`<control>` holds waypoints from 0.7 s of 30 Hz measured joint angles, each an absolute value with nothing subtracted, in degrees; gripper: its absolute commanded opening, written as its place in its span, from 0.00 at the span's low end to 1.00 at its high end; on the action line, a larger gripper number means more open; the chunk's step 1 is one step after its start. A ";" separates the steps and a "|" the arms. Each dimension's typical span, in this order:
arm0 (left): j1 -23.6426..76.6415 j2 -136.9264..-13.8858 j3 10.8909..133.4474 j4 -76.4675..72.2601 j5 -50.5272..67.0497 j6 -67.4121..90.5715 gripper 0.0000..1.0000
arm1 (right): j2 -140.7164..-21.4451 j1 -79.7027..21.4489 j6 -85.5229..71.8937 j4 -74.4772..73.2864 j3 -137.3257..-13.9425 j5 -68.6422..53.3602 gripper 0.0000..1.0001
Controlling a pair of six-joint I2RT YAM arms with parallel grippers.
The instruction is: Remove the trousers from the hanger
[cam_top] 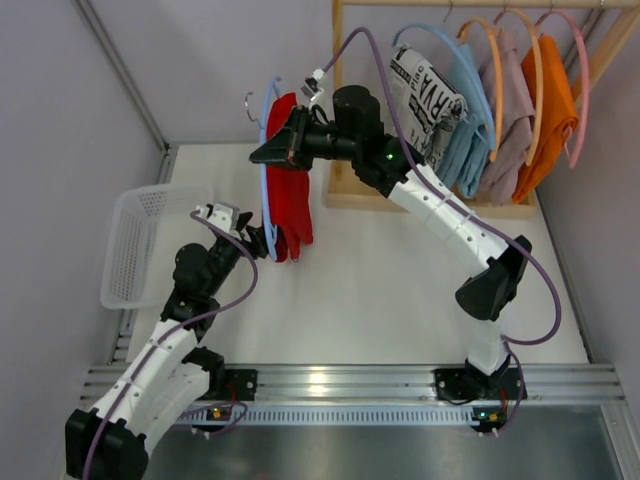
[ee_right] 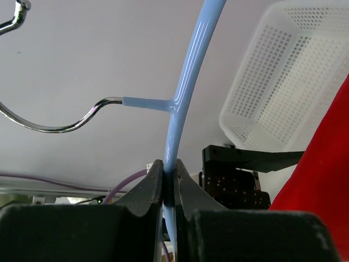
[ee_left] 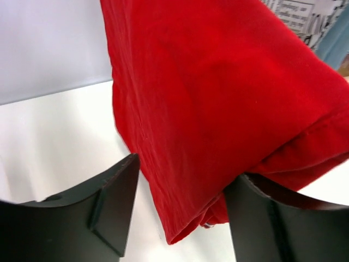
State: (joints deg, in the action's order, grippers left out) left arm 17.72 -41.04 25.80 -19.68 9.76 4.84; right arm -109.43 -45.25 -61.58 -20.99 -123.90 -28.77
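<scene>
**Left hand (ee_left: 185, 177) poised at the hem of the red trousers (ee_left: 218, 98)**

Left hand fingers stand apart, with the lower end of the red trousers hanging between them. The cloth brushes the finger on the right of the wrist view and is clear of the other, so nothing is gripped yet. The trousers hang over the table (cam_top: 400, 290), left of the rack (cam_top: 336, 15), draped on a light blue hanger (ee_right: 188, 71). The right hand (ee_right: 169, 170) holds that hanger aloft, its fingers pinched tight on the plastic arm just below where the hook stem joins.

Judging by its folds, the garment is light, limp cloth. It will probably sag and stretch rather than push, and should slide readily over smooth plastic. The doubled hem between the left fingers looks the best hold, thick enough not to slip. A pull down and away from the hanger would likely drag it off, provided the right hand holds steady.

Four more hang on the rack at far right: a newsprint pair (cam_top: 428, 95), a pale blue pair (cam_top: 468, 145), a mauve pair (cam_top: 515, 115) and an orange pair (cam_top: 548, 115).

At the left table edge sits a white basket (cam_top: 125, 250), near the left arm; no garment shows inside it.
</scene>
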 measured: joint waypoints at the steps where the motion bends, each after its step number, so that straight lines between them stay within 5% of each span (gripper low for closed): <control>1: 17.74 -42.19 25.85 -20.60 9.19 4.78 0.63 | -109.43 -45.23 -61.49 -20.97 -123.90 -28.58 0.00; 8: 17.82 -46.74 26.70 -25.80 7.16 6.04 0.74 | -109.43 -45.04 -61.34 -19.22 -123.90 -28.34 0.00; 15: 18.72 -49.78 28.12 -27.90 6.50 7.62 0.69 | -109.43 -45.04 -61.65 -18.24 -123.90 -28.53 0.00; 18: 19.16 -50.92 28.49 -28.84 6.07 8.32 0.48 | -109.43 -44.97 -61.60 -18.20 -123.90 -28.47 0.00; 21: 19.46 -51.62 29.50 -29.19 5.69 8.99 0.16 | -109.43 -44.86 -61.52 -18.15 -123.90 -28.27 0.00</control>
